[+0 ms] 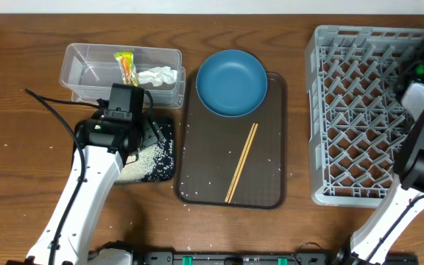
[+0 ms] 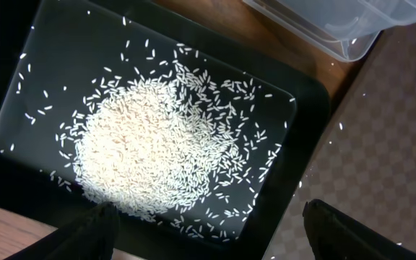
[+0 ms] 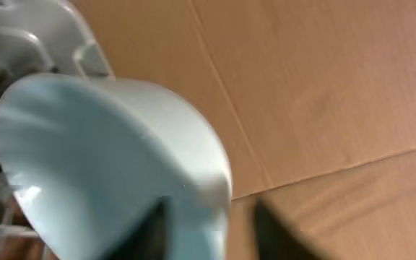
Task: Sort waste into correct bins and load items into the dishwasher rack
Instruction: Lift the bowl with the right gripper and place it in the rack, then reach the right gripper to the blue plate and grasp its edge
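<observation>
Loose white rice grains lie heaped in the shallow black rectangular tray, just beside the clear plastic rectangular tub. The left gripper hangs above the tray, jaws wide apart and empty. The right gripper straddles the rim of the small pale-blue bowl at the large grey plastic crate. Blur hides whether it clamps.

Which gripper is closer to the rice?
Left. The left gripper hangs over the rice in the black tray; the right gripper straddles the rim of a pale-blue bowl at the far rack.
</observation>
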Robot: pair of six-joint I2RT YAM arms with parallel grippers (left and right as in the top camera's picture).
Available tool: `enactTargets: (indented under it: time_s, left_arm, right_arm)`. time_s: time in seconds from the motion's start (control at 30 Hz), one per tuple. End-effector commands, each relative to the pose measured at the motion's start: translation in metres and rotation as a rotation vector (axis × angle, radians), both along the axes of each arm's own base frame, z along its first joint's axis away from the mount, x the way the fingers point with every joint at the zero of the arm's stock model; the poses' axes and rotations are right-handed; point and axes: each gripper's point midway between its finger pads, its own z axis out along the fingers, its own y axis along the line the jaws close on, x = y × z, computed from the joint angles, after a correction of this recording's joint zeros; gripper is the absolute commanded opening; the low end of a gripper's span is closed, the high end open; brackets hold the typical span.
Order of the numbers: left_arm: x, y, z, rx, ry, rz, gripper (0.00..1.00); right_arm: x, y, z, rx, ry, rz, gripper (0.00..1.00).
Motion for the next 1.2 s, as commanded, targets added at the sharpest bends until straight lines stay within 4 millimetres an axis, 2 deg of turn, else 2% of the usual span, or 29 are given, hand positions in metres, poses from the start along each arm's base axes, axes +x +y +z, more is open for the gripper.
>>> enactTargets:
  time_s: [0.0,0.07,0.2,0.3,0.4,0.5,0.6,0.7,0.77,0.87,1.03,1.1,1.17]
  left_arm:
    - [0.002,0.004,0.001,0.009,-0.002,0.015,0.85]
    - [0.002,0.004,0.001,0.009,-0.002,0.015,0.84]
    - [0.002,0.004,0.001,0.009,-0.002,0.015,0.85]
    - [0.002,0.004,0.001,0.009,-0.002,0.015,0.84]
    - [0.002,0.004,0.001,0.009,-0.002,0.015,0.84]
    - [0.002,0.004,0.001,0.009,-0.002,0.015,0.84]
    - [0.001,0.004,0.001,0.009,-0.001,0.015,0.85]
    - [0.002,0.004,0.001,0.009,-0.002,0.015,0.85]
    - [0.002,0.004,0.001,0.009,-0.002,0.015,0.85]
    - [0.002,0.004,0.001,0.009,-0.002,0.015,0.84]
    - [0.002,0.004,0.001,0.009,-0.002,0.015,0.85]
    - [0.002,0.004,0.001,0.009,-0.002,0.015,0.84]
    - [0.002,0.004,0.001,0.009,-0.002,0.015,0.84]
  right_arm:
    - [0.009,0.025,-0.001,0.008,-0.081,-0.011,0.53]
    - [0.015,0.038,0.008,0.013,-0.12,0.01,0.56]
    - [0.03,0.071,0.042,0.022,-0.229,0.085,0.57]
    - [0.049,0.106,0.061,0.077,-0.258,0.223,0.56]
    - [0.066,0.149,0.065,0.208,-0.285,0.386,0.56]
    - [0.082,0.205,0.049,0.443,-0.301,0.575,0.56]
    - [0.091,0.28,0.024,0.772,-0.284,0.784,0.55]
    - [0.087,0.357,0.005,1.089,-0.247,0.958,0.54]
    - [0.08,0.399,-0.006,1.265,-0.225,1.0,0.54]
    - [0.07,0.437,-0.028,1.376,-0.17,0.968,0.52]
    - [0.048,0.495,-0.075,1.431,0.004,0.97,0.52]
    - [0.04,0.511,-0.092,1.434,0.059,0.964,0.46]
    - [0.037,0.518,-0.107,1.399,0.091,0.941,0.37]
